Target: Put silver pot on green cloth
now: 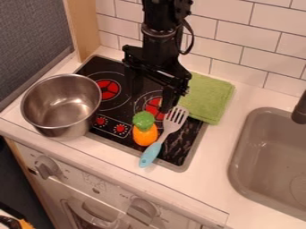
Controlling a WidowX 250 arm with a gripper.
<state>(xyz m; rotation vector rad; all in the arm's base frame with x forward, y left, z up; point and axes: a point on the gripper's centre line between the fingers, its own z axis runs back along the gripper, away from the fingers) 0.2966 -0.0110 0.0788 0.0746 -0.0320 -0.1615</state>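
A toy stovetop [108, 108] with red burners sits on the white counter [221, 147], an orange vegetable with a green top [143, 120] lying on it next to a spatula [163, 137] with a pale blue handle. Over on one side there's a grey sink [272, 156], and white tiles [242, 38] line the wall behind.

Lighting is bright and diffuse. Soft highlights show inside the pot [60, 105], left of the cooktop [95, 66]. Broken reflections streak the cooktop's glossy surface. Light source cannot be determined.
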